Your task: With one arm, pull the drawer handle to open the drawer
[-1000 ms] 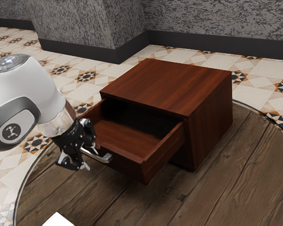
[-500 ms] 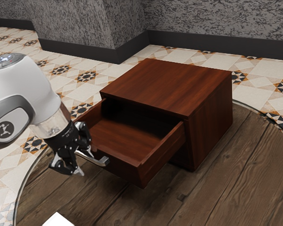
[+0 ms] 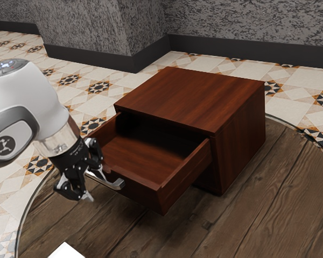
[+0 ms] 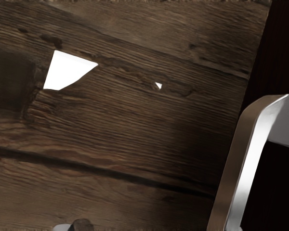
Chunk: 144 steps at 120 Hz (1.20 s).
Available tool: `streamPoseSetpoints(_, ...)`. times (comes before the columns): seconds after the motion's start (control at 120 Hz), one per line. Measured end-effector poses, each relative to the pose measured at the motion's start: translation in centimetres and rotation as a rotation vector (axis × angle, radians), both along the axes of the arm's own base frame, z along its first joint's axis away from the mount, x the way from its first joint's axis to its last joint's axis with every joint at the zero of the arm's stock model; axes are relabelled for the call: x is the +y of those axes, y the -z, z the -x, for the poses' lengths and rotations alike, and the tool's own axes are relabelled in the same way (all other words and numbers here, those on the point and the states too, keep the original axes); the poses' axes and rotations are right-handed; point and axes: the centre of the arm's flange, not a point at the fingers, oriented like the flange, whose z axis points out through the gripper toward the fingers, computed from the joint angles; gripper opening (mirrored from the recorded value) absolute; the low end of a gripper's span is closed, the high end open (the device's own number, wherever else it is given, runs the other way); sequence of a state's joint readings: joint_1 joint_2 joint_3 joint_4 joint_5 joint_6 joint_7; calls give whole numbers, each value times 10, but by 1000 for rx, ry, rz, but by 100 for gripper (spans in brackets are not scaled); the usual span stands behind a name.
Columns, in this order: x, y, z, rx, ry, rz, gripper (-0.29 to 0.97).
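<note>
A dark red-brown wooden cabinet (image 3: 204, 99) stands on the floor, and its one drawer (image 3: 151, 164) is pulled far out toward the exterior view's lower left. A silver bar handle (image 3: 109, 181) is fixed to the drawer's front. My black gripper (image 3: 74, 192) is at the handle's left end and is open, its fingertips apart. The handle lies against one side of the hand, not pinched from two sides. In the wrist view, the handle's bent silver end (image 4: 250, 159) rises close beside the hand, over dark wooden planks.
The cabinet rests on a round patch of dark wood flooring (image 3: 258, 215) ringed by patterned tiles (image 3: 86, 80). Grey walls with dark skirting run along the back. A small white shape (image 3: 64, 250) lies on the wood near the lower edge.
The drawer has slid a little further out. My hand has moved with the handle toward the exterior view's left and slightly down; over the last half second it has hardly shifted.
</note>
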State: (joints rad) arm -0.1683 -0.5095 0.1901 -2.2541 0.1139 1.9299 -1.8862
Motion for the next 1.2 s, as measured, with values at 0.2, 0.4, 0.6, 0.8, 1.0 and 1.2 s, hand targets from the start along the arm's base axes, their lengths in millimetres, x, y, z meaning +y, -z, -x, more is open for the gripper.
streamPoseSetpoints(0.2, 1, -6, -1, -9, -1, -2, 38)
streamPoseSetpoints(0.4, -4, -22, -4, -38, 12, -8, 37)
streamPoseSetpoints(0.6, -30, -55, -12, -99, 74, -29, 28)
streamPoseSetpoints(0.8, -125, -175, -43, -232, 216, -94, 47)
streamPoseSetpoints(1.0, -70, -176, -110, -44, 549, -165, 59)
streamPoseSetpoints(1.2, 39, -134, -122, 86, 734, -139, 63)
